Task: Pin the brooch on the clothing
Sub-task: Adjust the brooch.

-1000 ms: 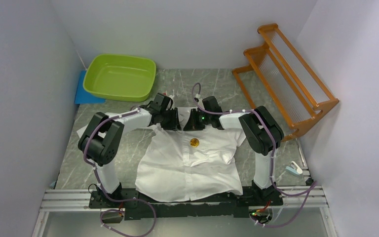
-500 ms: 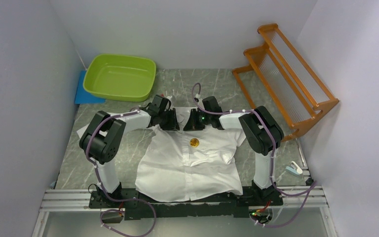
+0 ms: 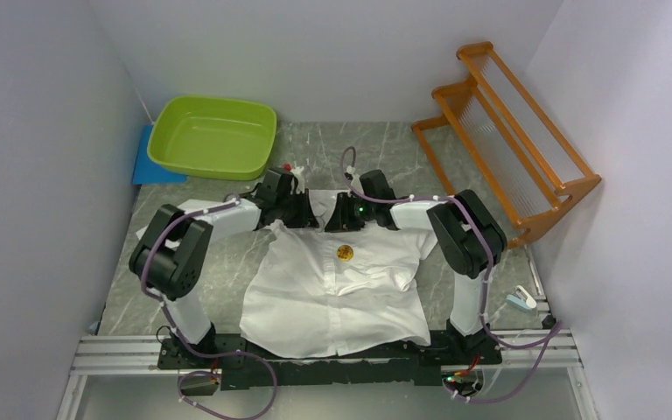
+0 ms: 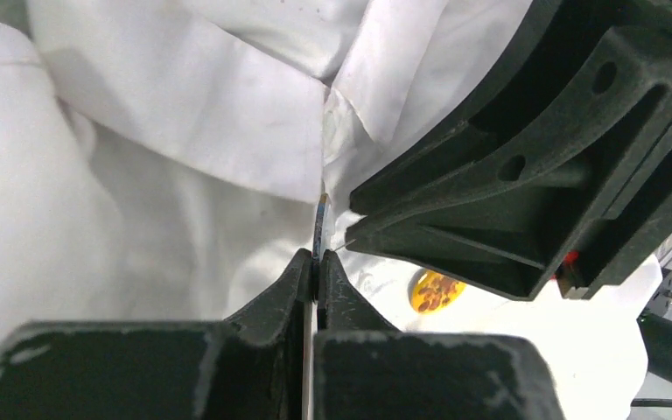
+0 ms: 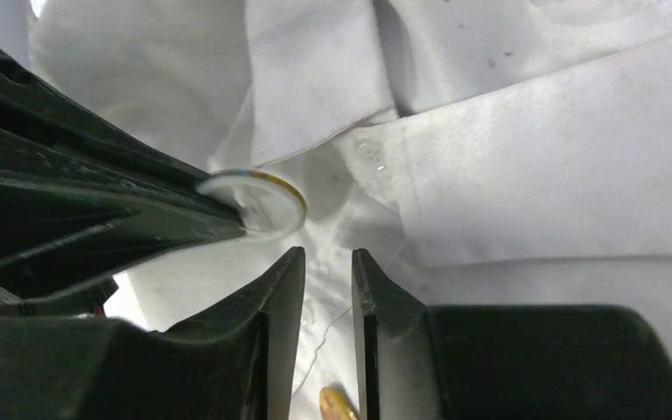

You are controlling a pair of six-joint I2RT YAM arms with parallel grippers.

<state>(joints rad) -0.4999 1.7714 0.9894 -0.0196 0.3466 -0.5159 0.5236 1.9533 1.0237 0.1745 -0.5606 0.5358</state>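
Evidently the step in hand is bringing the brooch to the cloth at the collar to pin it. The white shirt (image 3: 332,306) lies spread on the table, and its collar (image 4: 219,114) is the reference for everything else. A round gold piece (image 3: 345,253) rests on the shirt front just below the collar, near the button line, and neither arm touches it.

Right at the collar's point, the left gripper (image 4: 317,262) is clenched on a thin disc (image 5: 267,206), white with a gold rim and seen edge-on from its own wrist. It is probably the brooch to be pinned, though the views cannot confirm that. The right gripper (image 5: 328,262) hovers opposite it over the collar's opening. Its jaws stand a narrow gap apart with nothing between them, only fabric beneath.

To do this well, the right gripper would pinch a single layer at the collar opening and lift it just enough to take the pin. The left could then turn the disc flat and slide its pin through that layer until it sits against the cloth. Thin cloth bunches easily, and the two sets of fingertips are very close at the collar. Slow, small moves with one arm at a time would suit best.
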